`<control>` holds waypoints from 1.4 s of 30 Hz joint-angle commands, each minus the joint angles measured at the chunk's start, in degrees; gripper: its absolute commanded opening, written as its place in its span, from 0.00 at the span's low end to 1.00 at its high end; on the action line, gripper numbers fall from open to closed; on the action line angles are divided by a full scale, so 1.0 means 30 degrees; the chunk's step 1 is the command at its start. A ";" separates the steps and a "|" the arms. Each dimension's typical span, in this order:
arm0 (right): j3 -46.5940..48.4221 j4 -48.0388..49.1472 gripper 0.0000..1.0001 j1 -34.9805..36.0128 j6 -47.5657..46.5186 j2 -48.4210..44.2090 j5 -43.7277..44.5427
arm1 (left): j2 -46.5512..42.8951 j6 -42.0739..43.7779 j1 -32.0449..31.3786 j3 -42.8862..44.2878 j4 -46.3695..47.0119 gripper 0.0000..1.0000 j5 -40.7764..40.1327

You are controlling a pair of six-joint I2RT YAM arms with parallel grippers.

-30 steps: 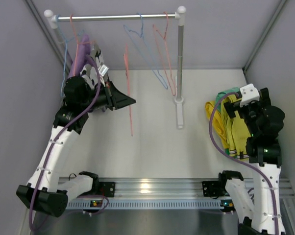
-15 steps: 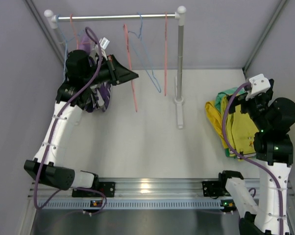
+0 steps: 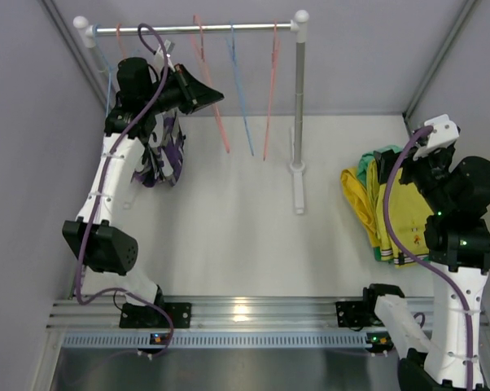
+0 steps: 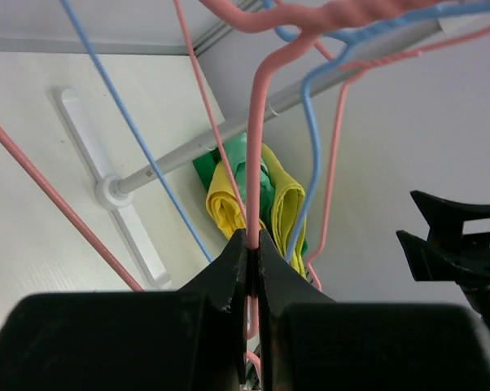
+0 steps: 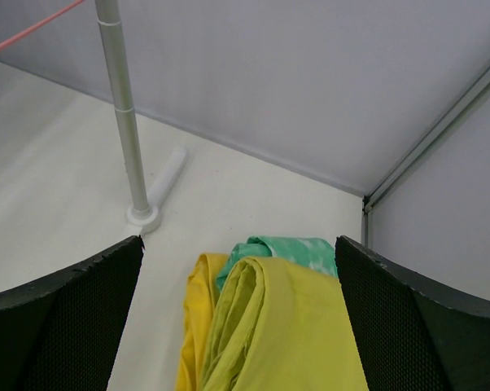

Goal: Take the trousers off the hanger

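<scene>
Pink wire hanger (image 4: 255, 147) clamped in left pincer (image 4: 251, 244), right pincer (image 5: 238, 244) spread wide above yellow and green trousers (image 5: 294, 326)

On the desk (image 3: 253, 228) lie three trousers in one pile: one bright yellow pair (image 5: 194, 326), one mint green pair (image 5: 290, 248) and one olive-yellow pair (image 5: 286, 334). On the single rail (image 3: 229, 28) I count five wire hangers: three pink hangers (image 3: 216, 106) and two blue hangers (image 3: 241, 98). One camouflage garment (image 3: 165, 155) hangs at the left.
</scene>
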 commanded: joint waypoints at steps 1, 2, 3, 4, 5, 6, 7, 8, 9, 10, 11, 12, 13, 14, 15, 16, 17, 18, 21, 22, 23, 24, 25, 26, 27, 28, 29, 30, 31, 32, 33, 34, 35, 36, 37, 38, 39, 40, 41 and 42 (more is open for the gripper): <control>0.0856 -0.0182 1.00 -0.0103 0.0584 -0.0079 -0.0309 | 0.0463 -0.0517 0.0302 0.1420 0.1603 0.00 -0.0122; 0.0855 -0.0124 0.99 -0.0103 0.0729 -0.0021 -0.0338 | 0.0725 -0.0486 0.0361 0.1567 0.1603 0.00 -0.0093; 0.0884 -0.0181 1.00 -0.0103 0.0789 -0.0021 -0.0397 | 0.0873 -0.0486 0.0361 0.1916 0.1690 0.00 -0.0035; 0.0885 -0.0182 0.99 -0.0103 0.0848 0.0008 -0.0426 | 0.0990 -0.0486 0.0361 0.2065 0.1749 0.00 -0.0005; 0.0885 -0.0182 0.99 -0.0103 0.0906 0.0067 -0.0426 | 0.1136 -0.0515 0.0361 0.2153 0.1807 0.00 -0.0005; 0.0885 -0.0211 1.00 -0.0103 0.0965 0.0038 -0.0427 | 0.1167 -0.0544 0.0361 0.2241 0.1924 0.00 -0.0005; 0.0885 -0.0211 1.00 -0.0103 0.0965 0.0067 -0.0427 | 0.1167 -0.0574 0.0361 0.2271 0.1925 0.00 -0.0034; 0.0885 -0.0240 1.00 -0.0103 0.0994 0.0038 -0.0427 | 0.1196 -0.0545 0.0361 0.2242 0.1954 0.00 -0.0034; 0.0885 -0.0270 1.00 -0.0103 0.1024 0.0038 -0.0427 | 0.1167 -0.0487 0.0390 0.2184 0.1925 0.00 -0.0034; 0.0885 -0.0241 1.00 -0.0103 0.1024 0.0009 -0.0427 | 0.1109 -0.0457 0.0391 0.1952 0.1896 0.06 -0.0034; 0.0885 -0.0270 0.99 -0.0103 0.1053 -0.0020 -0.0397 | 0.0935 -0.0399 0.0362 0.1746 0.1838 0.13 -0.0034; 0.0914 -0.0241 0.99 -0.0103 0.1082 -0.0021 -0.0397 | 0.0759 -0.0224 0.0361 0.1512 0.1808 0.19 -0.0092; 0.0914 -0.0212 1.00 -0.0103 0.1169 -0.0050 -0.0397 | 0.0554 -0.0164 0.0390 0.1017 0.1663 0.29 -0.0180; 0.0914 -0.0095 0.99 -0.0103 0.1286 -0.0050 -0.0397 | 0.0204 -0.0077 0.0362 0.0809 0.1545 0.36 -0.0210; 0.0827 -0.0007 0.99 -0.0103 0.1375 -0.0108 -0.0397 | -0.0032 0.0069 0.0361 0.0604 0.1515 0.41 -0.0210; 0.0768 0.0052 0.99 -0.0103 0.1462 -0.0196 -0.0397 | -0.0266 0.0216 0.0361 0.0428 0.1457 0.52 -0.0210; 0.0681 0.0197 0.99 -0.0103 0.1637 -0.0226 -0.0484 | -0.0761 0.0391 0.0361 0.0194 0.1224 0.57 -0.0355; 0.0477 0.0315 0.99 -0.0103 0.1726 -0.0284 -0.0514 | -0.1085 0.0799 0.0390 0.0104 0.1077 0.67 -0.0444; 0.0154 0.0667 0.99 -0.0103 0.2078 -0.0460 -0.0748 | -0.2257 0.1590 0.0362 -0.0481 0.0258 0.96 -0.0825; 0.0065 0.0755 0.99 -0.0103 0.2340 -0.0489 -0.0778 | -0.2551 0.1797 0.0361 -0.0888 0.0139 0.99 -0.0854; -0.0023 0.0814 0.99 -0.0103 0.2458 -0.0518 -0.0894 | -0.3221 0.2060 0.0361 -0.1096 -0.0094 0.99 -0.0942; -0.0168 0.0901 0.99 -0.0103 0.2546 -0.0519 -0.0982 | -0.3604 0.2759 0.0361 -0.1272 -0.0792 0.99 -0.1407; -0.0257 0.0902 0.99 -0.0103 0.2750 -0.0519 -0.1099 | -0.3956 0.3085 0.0361 -0.1824 -0.1031 0.99 -0.1556; -0.0345 0.0931 1.00 -0.0103 0.2839 -0.0519 -0.1303 | -0.4859 0.3465 0.0361 -0.2149 -0.1324 0.99 -0.1732; -0.0549 0.0931 1.00 -0.0103 0.2898 -0.0548 -0.1392 | -0.5361 0.4252 0.0361 -0.2500 -0.1762 0.99 -0.2198; -0.0667 0.0960 1.00 -0.0103 0.3073 -0.0577 -0.1451 | -0.6352 0.4753 0.0361 -0.3287 -0.2027 0.99 -0.2463; -0.0755 0.0961 1.00 -0.0103 0.3162 -0.0548 -0.1539 | -0.6797 0.5280 0.0361 -0.3643 -0.2320 0.99 -0.2843; -0.0930 0.0961 1.00 -0.0103 0.3250 -0.0577 -0.1598 | -0.7266 0.6445 0.0361 -0.3994 -0.2700 0.99 -0.3253; -0.1019 0.0990 1.00 -0.0103 0.3424 -0.0548 -0.1685 | -0.7676 0.7066 0.0361 -0.4665 -0.3545 0.99 -0.3924; -0.1107 0.0990 0.99 -0.0103 0.3571 -0.0548 -0.1831 | -0.8493 0.7652 0.0361 -0.4962 -0.4017 0.99 -0.4308; -0.1223 0.1019 1.00 -0.0103 0.3660 -0.0548 -0.1920 | -0.8907 0.8731 0.0361 -0.5255 -0.4428 0.99 -0.4631; -0.1312 0.1077 0.99 -0.0103 0.3980 -0.0548 -0.2037 | -0.9694 0.9322 0.0361 -0.5867 -0.5186 0.99 -0.5330; -0.1429 0.1165 0.99 -0.0103 0.4186 -0.0548 -0.2299 | -1.0079 0.9850 0.0361 -0.6221 -0.5484 0.99 -0.5656; -0.1662 0.1224 1.00 -0.0103 0.4420 -0.0577 -0.2475 | -1.0489 1.0784 0.0361 -0.6544 -0.5748 0.99 -0.6123; -0.1780 0.1340 0.99 -0.0103 0.4886 -0.0606 -0.2622 | -1.1334 1.1083 0.0361 -0.7185 -0.6215 0.99 -0.7230; -0.1926 0.1486 1.00 -0.0103 0.4978 -0.0636 -0.3059 | -1.1662 1.1405 0.0361 -0.7423 -0.6567 0.99 -0.7328; -0.2218 0.1575 0.99 -0.0103 0.5269 -0.0665 -0.3208 | -1.1926 1.2743 0.0361 -0.7484 -0.7151 0.99 -0.7126; -0.2395 0.1721 0.99 -0.0103 0.6084 -0.0694 -0.3384 | -1.2190 1.3307 0.0361 -0.7368 -0.7766 0.99 -0.7008; -0.2600 0.1809 0.99 -0.0103 0.6324 -0.0782 -0.3647 | -1.2279 1.3690 0.0361 -0.7309 -0.9135 0.99 -0.7500; -0.3095 0.2042 1.00 -0.0103 0.6530 -0.0840 -0.3736 | -1.2512 1.4245 0.0361 -0.7367 -0.9555 0.99 -0.7882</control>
